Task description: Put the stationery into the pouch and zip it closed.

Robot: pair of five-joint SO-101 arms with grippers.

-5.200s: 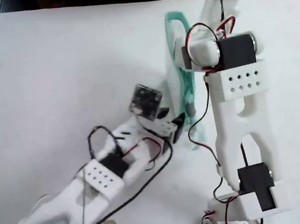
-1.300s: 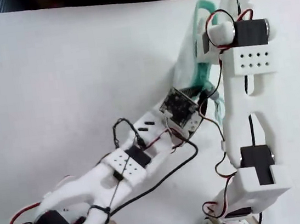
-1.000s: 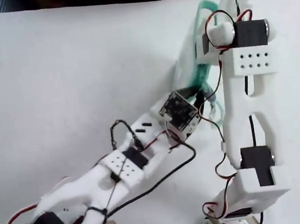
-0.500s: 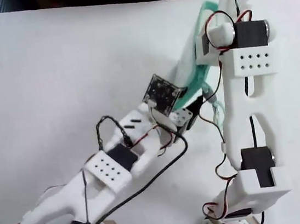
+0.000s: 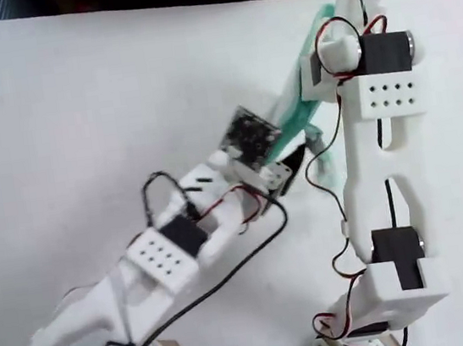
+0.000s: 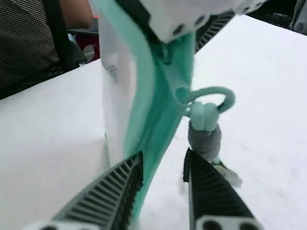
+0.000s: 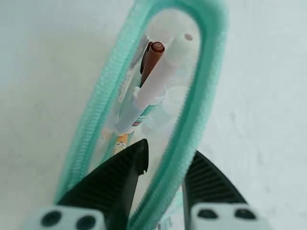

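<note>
Pens (image 7: 152,81) sit inside the pouch (image 5: 300,100), upper right in the high view, so zipping is probably in hand. The right pincer (image 7: 168,155) clamps its rim; the left pincer (image 6: 163,159), jaws apart, must next pinch the zip pull (image 6: 205,109).

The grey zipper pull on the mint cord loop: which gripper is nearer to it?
Left. The left gripper has the grey zipper pull just beyond its fingertips. The right gripper grips the rim of the mint-green fabric pouch at its open end, farther away.
</note>
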